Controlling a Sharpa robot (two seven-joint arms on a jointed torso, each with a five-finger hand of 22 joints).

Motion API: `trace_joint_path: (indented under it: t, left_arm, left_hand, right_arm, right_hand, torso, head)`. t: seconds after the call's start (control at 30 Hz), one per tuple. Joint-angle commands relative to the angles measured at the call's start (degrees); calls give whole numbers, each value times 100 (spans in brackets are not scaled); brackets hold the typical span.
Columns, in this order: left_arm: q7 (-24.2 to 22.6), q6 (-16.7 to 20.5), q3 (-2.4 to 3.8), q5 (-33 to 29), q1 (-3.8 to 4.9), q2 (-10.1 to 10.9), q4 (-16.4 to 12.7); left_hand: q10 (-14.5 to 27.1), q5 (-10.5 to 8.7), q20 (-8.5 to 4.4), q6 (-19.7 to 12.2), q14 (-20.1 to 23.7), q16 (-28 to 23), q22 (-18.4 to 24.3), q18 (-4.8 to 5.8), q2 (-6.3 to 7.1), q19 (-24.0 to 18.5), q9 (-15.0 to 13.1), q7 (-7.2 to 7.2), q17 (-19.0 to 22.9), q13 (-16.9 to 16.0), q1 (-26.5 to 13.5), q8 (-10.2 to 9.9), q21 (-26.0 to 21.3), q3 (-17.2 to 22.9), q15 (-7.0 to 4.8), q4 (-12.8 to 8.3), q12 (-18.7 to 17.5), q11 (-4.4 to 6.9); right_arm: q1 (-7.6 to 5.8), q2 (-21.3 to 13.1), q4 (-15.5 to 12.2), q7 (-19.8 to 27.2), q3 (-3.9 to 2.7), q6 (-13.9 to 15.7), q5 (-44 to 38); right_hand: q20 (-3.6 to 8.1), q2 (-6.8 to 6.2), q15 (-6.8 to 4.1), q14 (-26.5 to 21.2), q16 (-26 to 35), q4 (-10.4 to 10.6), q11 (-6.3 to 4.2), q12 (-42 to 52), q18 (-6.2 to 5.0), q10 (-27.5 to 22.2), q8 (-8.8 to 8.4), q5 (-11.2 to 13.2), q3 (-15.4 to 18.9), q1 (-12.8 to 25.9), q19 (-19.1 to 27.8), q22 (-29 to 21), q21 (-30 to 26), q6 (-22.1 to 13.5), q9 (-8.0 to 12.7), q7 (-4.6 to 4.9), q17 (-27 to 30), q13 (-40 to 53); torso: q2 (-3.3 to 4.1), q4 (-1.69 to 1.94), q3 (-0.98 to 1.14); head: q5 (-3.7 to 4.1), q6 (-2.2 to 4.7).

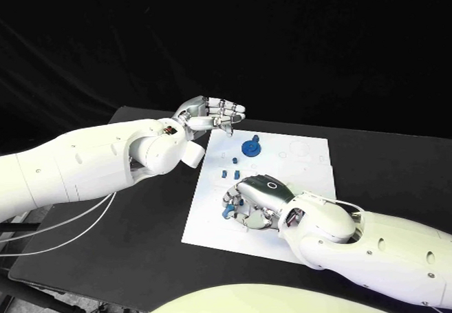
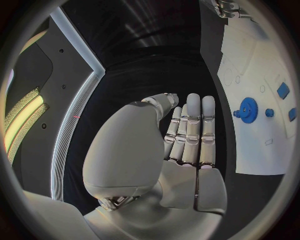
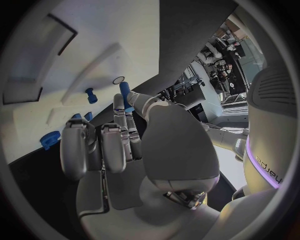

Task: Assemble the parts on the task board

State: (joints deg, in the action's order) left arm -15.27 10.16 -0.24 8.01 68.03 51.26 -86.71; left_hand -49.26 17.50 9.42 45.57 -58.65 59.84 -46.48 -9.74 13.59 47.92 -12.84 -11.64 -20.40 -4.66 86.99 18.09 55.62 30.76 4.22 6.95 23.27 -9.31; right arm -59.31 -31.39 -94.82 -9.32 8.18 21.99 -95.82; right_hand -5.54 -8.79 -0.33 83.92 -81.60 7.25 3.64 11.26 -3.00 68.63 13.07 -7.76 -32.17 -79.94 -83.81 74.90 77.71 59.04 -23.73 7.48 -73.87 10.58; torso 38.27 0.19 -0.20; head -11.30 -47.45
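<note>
Silver and many-fingered, the right hand (image 1: 256, 200) is held well above the near part of the flat white rectangular task board (image 1: 296, 161), palm down, with its fingers curled toward the board's near left area. A small blue part (image 1: 229, 210) sits at its fingertips, and the right wrist view shows a short blue cylindrical piece (image 3: 125, 93) just beside the thumb and the raised fingers (image 3: 119, 107); whether that piece is actually pinched or merely lies against the fingers I cannot tell. The left hand (image 1: 211, 116) hangs at the far left corner of the board, above the black table (image 1: 149, 228), its fingers held straight and close together with nothing between them, so it grasps nothing; the left wrist view shows the same flat, released pose (image 2: 187, 135). On the board, a round blue toothed gear (image 1: 250, 147) stands near the far left part, well apart from the right hand and near the left one. Between the gear and the right hand lie a few small blue pegs (image 1: 226, 174), close together on the white surface. The right wrist view also shows a small blue spool-shaped part (image 3: 91, 95) lying on the board beyond the fingertips, and a blue toothed piece (image 3: 49, 140) near the board's edge.
</note>
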Motion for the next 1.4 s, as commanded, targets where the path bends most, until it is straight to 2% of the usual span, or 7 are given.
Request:
trace_joint_path:
  t: [0.03,0.57,0.9,0.97,1.1,1.4]
  left_arm:
    - [-49,-96,3,-36,6,-7,-16]
    - [-45,-96,3,-36,7,-2,-14]
    - [-39,-93,3,-36,7,-3,-14]
    - [-39,-91,3,-36,7,-3,-13]
    - [-36,-91,3,-36,7,-3,-13]
    - [-26,-96,3,-36,7,7,-14]
  left_hand:
    - [55,11,12,-26,32,-20,-6,-84,-5,-3,8,-145,5,7,-20,6,34,-1,16,-19,29,-3]
    - [55,11,12,-26,32,-20,-6,-84,-5,-3,8,-145,5,7,-20,6,34,-1,16,-19,29,-3]
    - [55,11,12,-26,32,-20,-6,-84,-5,-3,8,-145,5,7,-20,6,34,-1,16,-19,29,-3]
    - [55,11,12,-26,32,-20,-6,-84,-5,-3,8,-145,5,7,-20,6,34,-1,16,-19,29,-3]
    - [55,11,12,-26,32,-20,-6,-84,-5,-3,8,-145,5,7,-20,6,34,-1,16,-19,29,-3]
    - [55,11,12,-26,32,-20,-6,-84,-5,-3,8,-145,5,7,-20,6,34,-1,16,-19,29,-3]
  right_arm:
    - [9,12,19,-93,2,-214,-252]
    - [15,67,77,-311,7,-445,-583]
    - [21,170,104,-277,27,-543,-612]
    - [21,180,107,-275,31,-555,-612]
    - [22,188,121,-307,36,-521,-611]
    - [22,174,118,-358,39,-391,-616]
  right_hand:
    - [38,-24,-41,285,-20,-36,4,-21,57,-17,57,-36,-14,-8,-176,1191,-19,23,-115,8,9,5]
    - [37,-25,-39,286,-22,-37,6,-22,61,-18,57,-37,-14,-4,-183,1195,0,21,-116,10,5,6]
    - [10,-146,2,280,-14,-40,54,-78,52,-102,8,-22,14,130,-159,1180,-51,-94,-111,61,27,6]
    - [0,-190,16,280,-15,-22,71,-93,51,-127,-21,-34,32,185,-155,1178,-58,-142,-100,82,28,6]
    - [-34,-309,50,278,-21,12,106,-106,49,-154,-248,-149,54,310,-148,1175,-63,-489,-8,134,30,25]
    - [-39,-349,41,276,-24,7,88,-96,48,-143,-356,-157,56,333,-148,1176,-56,-649,33,113,33,46]
  torso:
    - [0,2,2]
    - [-2,2,-1]
    - [-5,4,-4]
    - [-6,0,-5]
    - [-8,-4,-7]
    - [1,-1,1]
  head:
    - [0,-2]
    - [-2,-7]
    - [5,0]
    - [6,1]
    - [8,4]
    - [9,13]
